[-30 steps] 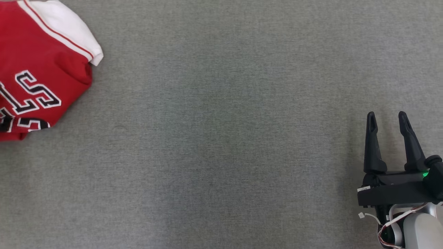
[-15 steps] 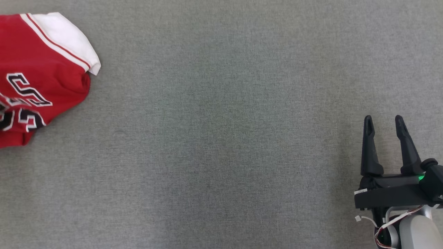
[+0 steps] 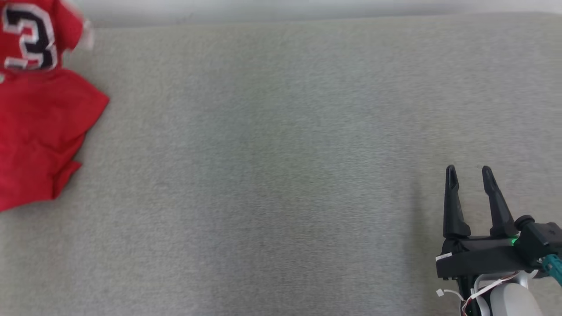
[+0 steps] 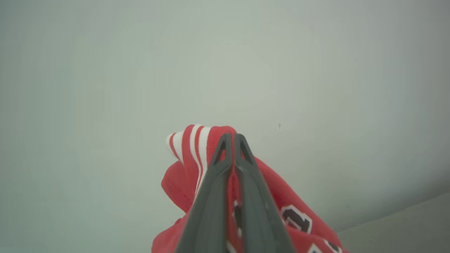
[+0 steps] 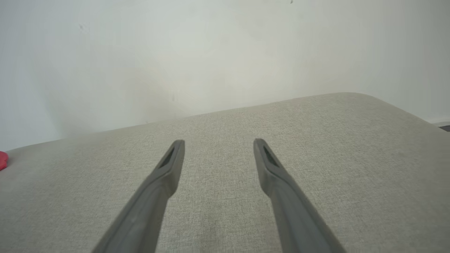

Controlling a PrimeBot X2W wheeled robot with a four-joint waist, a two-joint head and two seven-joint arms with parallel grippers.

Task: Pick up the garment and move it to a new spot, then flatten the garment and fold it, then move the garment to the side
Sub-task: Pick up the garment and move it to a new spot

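Head view: 1 garment [image 3: 39, 131], red, at the far-left edge of the grey surface [image 3: 281, 175], cut off by the frame. White-edged black "3" at its top, blurred; no other writing legible. Surface's back edge runs along the top, pale wall [image 3: 307, 8] behind it. Right gripper [image 3: 468, 170] sits over the surface's lower-right part, 2 fingers spread, nothing btwn them. Whole middle of the surface is bare, so lots of room btwn garment and gripper.

Left wrist view: left gripper [image 4: 232, 137] has its 2 fingers pressed together, pinching the garment by a red-and-white striped trim; cloth hangs below the tips against the wall. Bits of black/white characters low on the cloth, can't read them. A corner of the surface shows lower right.

Right wrist view: right gripper's fingers wide apart over the surface, empty. Surface's back edge meets the wall; rounded corner at right. Sliver of red at the surface's left edge.
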